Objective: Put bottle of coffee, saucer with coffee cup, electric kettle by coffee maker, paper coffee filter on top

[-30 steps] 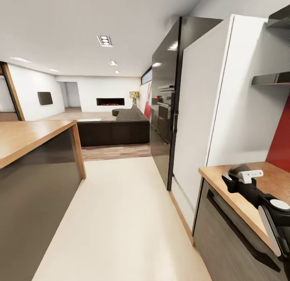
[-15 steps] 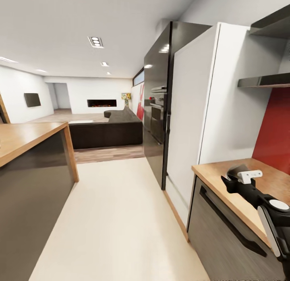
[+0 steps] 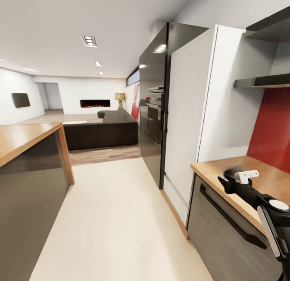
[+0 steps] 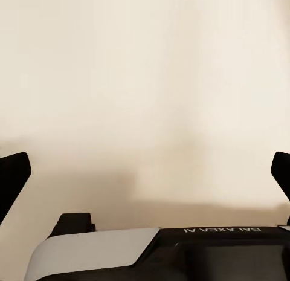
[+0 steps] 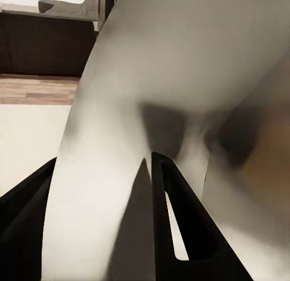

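Far off to the left of the kitchen countertop (image 3: 217, 170) I have the wood-topped island block (image 3: 24, 138), then the cream floor (image 3: 112, 216) running between the two. My left gripper (image 4: 145, 172) hangs over that floor with its fingers (image 4: 12, 172) spread wide and nothing between them. Beyond the countertop's far end stand the black oven tower (image 3: 155, 103) and, touching that end, a tall white panel (image 3: 189, 111). Above the worktop's front edge my right gripper (image 3: 231, 178) pinches the paper coffee filter (image 3: 235, 170), a pale grey cone showing at the tip. In the right wrist view the filter (image 5: 181, 63) is a blurred white sheet lying between the two dark fingers (image 5: 181, 232) and spilling out past their tips. Behind the countertop are the red backsplash (image 3: 272, 128) and a dark wall shelf (image 3: 262, 81) above it.
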Available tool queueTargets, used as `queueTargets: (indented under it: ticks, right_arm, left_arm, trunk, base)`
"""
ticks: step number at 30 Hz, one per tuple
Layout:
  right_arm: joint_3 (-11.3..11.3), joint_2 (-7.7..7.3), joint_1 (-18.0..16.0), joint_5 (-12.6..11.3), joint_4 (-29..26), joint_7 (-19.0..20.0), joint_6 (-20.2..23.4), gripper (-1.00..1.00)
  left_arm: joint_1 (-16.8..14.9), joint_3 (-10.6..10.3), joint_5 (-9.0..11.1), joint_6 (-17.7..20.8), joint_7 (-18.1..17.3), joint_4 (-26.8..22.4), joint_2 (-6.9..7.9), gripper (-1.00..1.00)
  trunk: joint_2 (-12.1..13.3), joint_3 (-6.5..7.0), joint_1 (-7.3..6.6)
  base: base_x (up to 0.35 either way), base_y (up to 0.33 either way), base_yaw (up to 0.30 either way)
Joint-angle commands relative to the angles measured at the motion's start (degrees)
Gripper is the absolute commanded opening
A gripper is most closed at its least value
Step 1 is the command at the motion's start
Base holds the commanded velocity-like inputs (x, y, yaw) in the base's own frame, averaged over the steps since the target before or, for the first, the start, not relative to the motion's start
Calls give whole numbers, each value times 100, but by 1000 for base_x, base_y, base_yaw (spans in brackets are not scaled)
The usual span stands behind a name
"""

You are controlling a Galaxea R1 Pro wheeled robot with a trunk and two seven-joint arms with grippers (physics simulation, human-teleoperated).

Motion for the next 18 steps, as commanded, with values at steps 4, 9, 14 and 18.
queueTargets:
  ticks: [4,9,14,18]
  right_arm:
    - [-8,1,5,-3,-35,121,28,-100]
    - [-8,1,112,1,-184,151,16,-100]
    - [-8,1,171,1,-259,158,20,-100]
    - [-1,1,194,-4,-275,165,16,-100]
  left_arm:
    - [2,9,2,-8,1,-6,-2,100]
    - [2,9,2,-8,2,-6,-2,100]
    - [2,9,2,-8,2,-6,-2,100]
    - [2,9,2,-8,2,-6,-2,100]
  trunk:
    - [-4,-2,0]
    - [-4,7,0]
    - [-4,17,0]
    - [-4,25,0]
  base:
    - [-29,175,-138]
    - [-5,27,-244]
    - [-1,5,-261]
    - [-39,36,-204]
